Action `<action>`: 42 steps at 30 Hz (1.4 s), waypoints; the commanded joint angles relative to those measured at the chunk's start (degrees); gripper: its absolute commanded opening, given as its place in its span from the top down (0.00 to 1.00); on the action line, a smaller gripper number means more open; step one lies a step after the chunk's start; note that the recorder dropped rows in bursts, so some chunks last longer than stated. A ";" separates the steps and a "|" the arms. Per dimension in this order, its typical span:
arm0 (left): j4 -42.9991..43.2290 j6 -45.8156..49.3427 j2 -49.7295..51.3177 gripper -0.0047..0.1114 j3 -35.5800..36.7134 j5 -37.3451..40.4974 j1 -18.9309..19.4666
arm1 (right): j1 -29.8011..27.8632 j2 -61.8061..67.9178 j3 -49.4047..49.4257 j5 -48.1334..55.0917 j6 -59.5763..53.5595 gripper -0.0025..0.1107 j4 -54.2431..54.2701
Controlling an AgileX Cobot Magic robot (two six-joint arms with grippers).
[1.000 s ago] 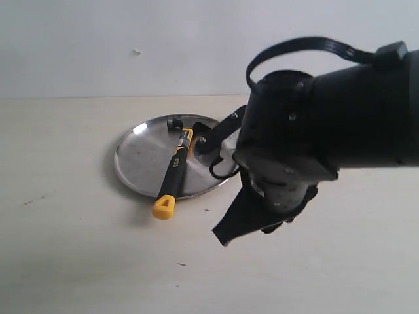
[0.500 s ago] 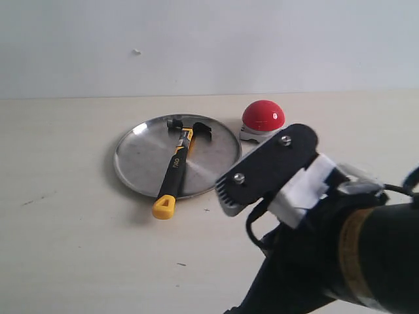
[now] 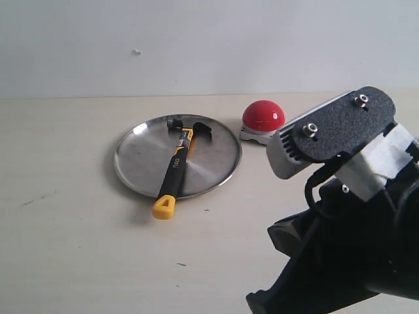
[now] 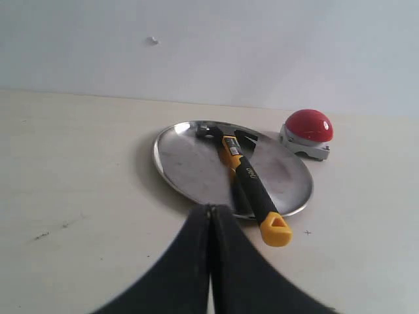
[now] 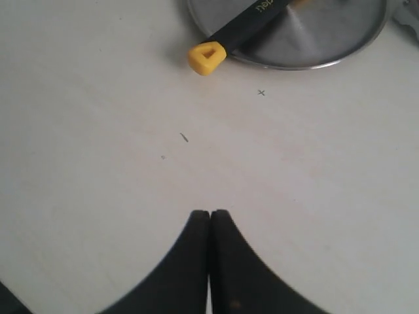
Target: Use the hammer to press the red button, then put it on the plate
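Right arm (image 3: pixel 353 255) has pulled back clear of plate (image 3: pixel 141 160) | hammer (image 3: pixel 175 167) lies across plate, yellow handle end overhanging rim | red button (image 3: pixel 263 116) just beside plate | right gripper (image 5: pixel 209 226), left gripper (image 4: pixel 209 219) fully closed, empty | task appears complete

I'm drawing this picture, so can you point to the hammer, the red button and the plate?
hammer (image 3: pixel 174 173): exterior view, middle of the black handle.
red button (image 3: pixel 263 115): exterior view, middle of the red dome.
plate (image 3: pixel 141 157): exterior view, bare metal left of the hammer.
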 commanded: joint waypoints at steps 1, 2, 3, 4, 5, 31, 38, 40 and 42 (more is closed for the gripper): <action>0.11 0.01 0.11 0.96 0.01 -0.09 -0.46 | 0.43 -0.71 0.28 -0.56 -0.09 0.98 -1.79; 0.11 0.01 0.11 0.96 0.01 -0.09 -0.46 | 0.43 -1.01 0.28 -0.13 -0.36 0.98 -1.79; 0.11 0.01 0.11 0.96 0.01 -0.09 -0.46 | 0.43 -1.44 0.28 0.61 -0.47 0.98 -2.33; 0.11 0.01 0.11 0.96 0.01 -0.09 -0.46 | 0.43 -1.96 0.54 0.79 -0.47 0.98 -3.42; 0.11 0.01 0.11 0.96 0.01 -0.09 -0.46 | 0.43 -2.73 1.01 0.49 -0.47 0.98 -5.21; 0.11 0.01 0.11 0.96 0.01 -0.09 -0.46 | -51.73 -53.36 26.54 -19.94 1.42 0.98 -9.14; 0.11 0.01 0.11 0.96 0.01 -0.09 -0.46 | -57.76 -59.09 29.05 -17.37 1.44 0.98 -8.43; 0.11 0.01 0.11 0.96 0.01 -0.09 -0.46 | -58.23 -59.16 30.70 -17.37 1.10 0.98 -9.40; 0.11 0.01 0.11 0.96 0.01 -0.09 -0.46 | -58.35 -59.16 32.41 -17.37 0.55 0.98 -9.56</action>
